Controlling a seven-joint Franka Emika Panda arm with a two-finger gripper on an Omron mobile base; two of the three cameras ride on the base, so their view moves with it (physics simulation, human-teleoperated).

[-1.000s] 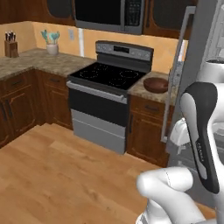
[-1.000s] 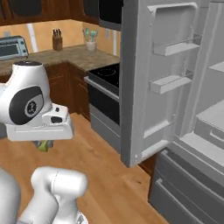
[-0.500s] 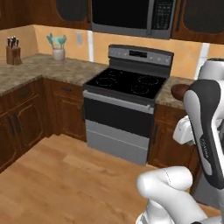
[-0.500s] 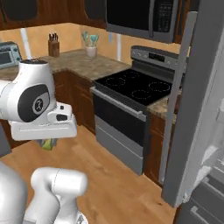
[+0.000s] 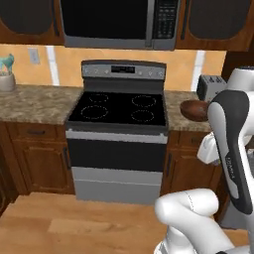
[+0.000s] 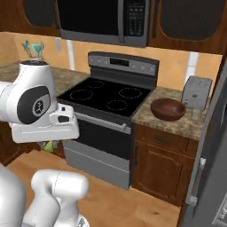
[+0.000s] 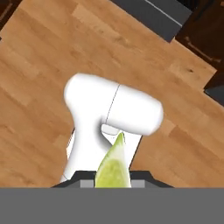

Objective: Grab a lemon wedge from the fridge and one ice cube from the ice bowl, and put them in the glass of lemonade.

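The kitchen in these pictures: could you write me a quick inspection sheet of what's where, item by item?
Surface: speckled stone counter on both sides of a black-topped stove; wood floor below.
Job's things: ice bowl on the counter right of the stove; glass of lemonade beside the toaster, hard to make out; lemon wedge in the gripper; fridge door edge at the right.
Clutter: toaster behind the bowl; a pot of teal utensils at far left.
Grippers: gripper shut on the lemon wedge, over the floor.
Cables: nothing seen.
Surroundings: microwave above the stove, dark wood cabinets.
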